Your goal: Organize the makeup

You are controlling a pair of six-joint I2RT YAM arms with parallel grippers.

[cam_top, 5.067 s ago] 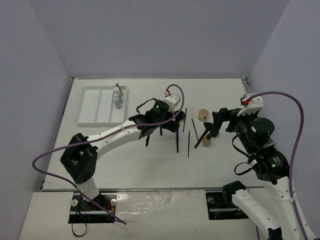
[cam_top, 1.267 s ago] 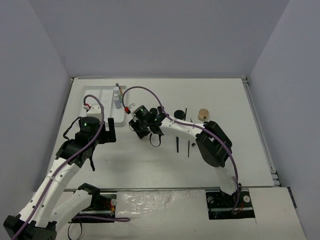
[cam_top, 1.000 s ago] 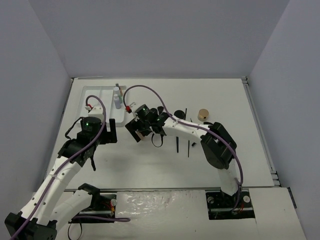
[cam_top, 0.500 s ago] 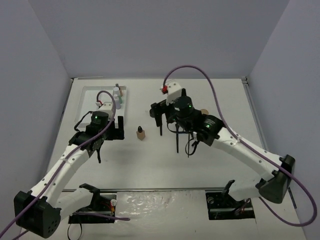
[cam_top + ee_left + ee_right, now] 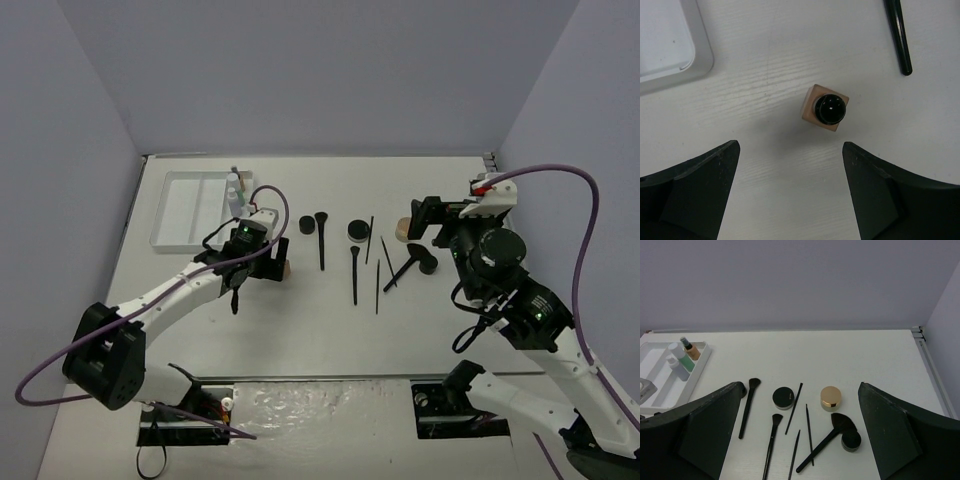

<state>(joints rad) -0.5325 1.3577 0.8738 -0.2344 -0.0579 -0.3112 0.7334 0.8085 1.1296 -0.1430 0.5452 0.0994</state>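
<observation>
From above, the brushes (image 5: 321, 240) and thin pencils (image 5: 377, 287) lie mid-desk (image 5: 300, 320), their long axes running mostly near-to-far, with the brush heads at the far end. The fan brush (image 5: 410, 265) lies diagonally, head toward the right, and three black jars (image 5: 356, 231) sit among them. In the left wrist view, the left claw (image 5: 790, 147) is spread wide, gripping nothing, above a tan bottle (image 5: 824, 107) that stands upright, black cap up, near the white tray (image 5: 700, 65). In the right wrist view, the right claw (image 5: 800, 385) is likewise released, and three small bottles (image 5: 682, 357) stand in the tray compartment nearest the brushes.
</observation>
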